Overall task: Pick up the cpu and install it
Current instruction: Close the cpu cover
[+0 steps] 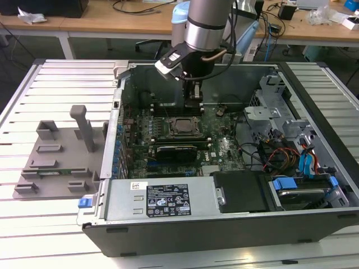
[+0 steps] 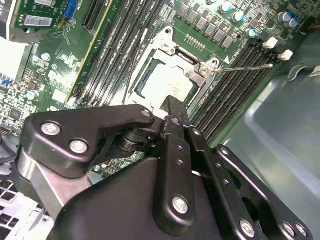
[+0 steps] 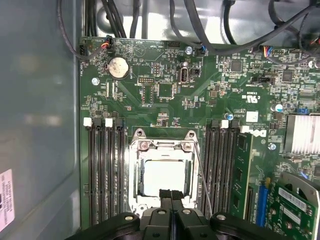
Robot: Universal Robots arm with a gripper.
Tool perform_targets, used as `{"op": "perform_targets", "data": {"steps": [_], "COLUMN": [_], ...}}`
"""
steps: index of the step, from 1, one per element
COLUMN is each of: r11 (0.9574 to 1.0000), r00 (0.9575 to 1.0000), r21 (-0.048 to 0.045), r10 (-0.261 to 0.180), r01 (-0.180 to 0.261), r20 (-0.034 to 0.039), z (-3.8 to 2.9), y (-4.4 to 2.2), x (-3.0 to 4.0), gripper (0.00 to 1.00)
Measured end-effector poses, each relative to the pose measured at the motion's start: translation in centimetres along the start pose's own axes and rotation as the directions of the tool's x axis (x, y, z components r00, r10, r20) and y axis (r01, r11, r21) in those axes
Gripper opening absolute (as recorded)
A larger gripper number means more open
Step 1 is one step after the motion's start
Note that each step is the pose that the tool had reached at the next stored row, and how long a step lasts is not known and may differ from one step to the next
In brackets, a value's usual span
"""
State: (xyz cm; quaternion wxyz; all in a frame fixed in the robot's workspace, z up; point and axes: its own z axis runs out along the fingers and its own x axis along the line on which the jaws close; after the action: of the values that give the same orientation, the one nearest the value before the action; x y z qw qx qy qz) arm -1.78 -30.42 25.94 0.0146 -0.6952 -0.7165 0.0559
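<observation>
Currently the gripper (image 1: pixel 194 102) is hanging inside the open computer case (image 1: pixel 168 224), over the motherboard (image 1: pixel 227 147). In both wrist views its fingertips (image 3: pixel 165 196) are pressing together with nothing between them. The cpu (image 3: pixel 164 177) is sitting flat in the socket frame (image 3: pixel 134 172), silvery lid up, with memory slots (image 3: pixel 105 170) flanking it. In the exterior view the gripper is standing at about 12 o'clock of the socket, and the grey fixture tray (image 1: pixel 56 162) is lying at 9 o'clock of the case. Whether the tips are touching the lid: cannot tell.
</observation>
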Motion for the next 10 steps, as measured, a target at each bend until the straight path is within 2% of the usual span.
{"op": "perform_targets", "data": {"steps": [4,10], "r11": [1.0000,1.0000], "r00": [1.0000,1.0000], "r21": [0.0001,0.0000], "r10": [0.000,0.000], "r01": [0.000,0.000], "r20": [0.0001,-0.0003], "z": [-0.96,-1.00], "y": [-0.10,-0.10], "x": [-0.06,-0.06], "gripper": [0.11,0.11]}}
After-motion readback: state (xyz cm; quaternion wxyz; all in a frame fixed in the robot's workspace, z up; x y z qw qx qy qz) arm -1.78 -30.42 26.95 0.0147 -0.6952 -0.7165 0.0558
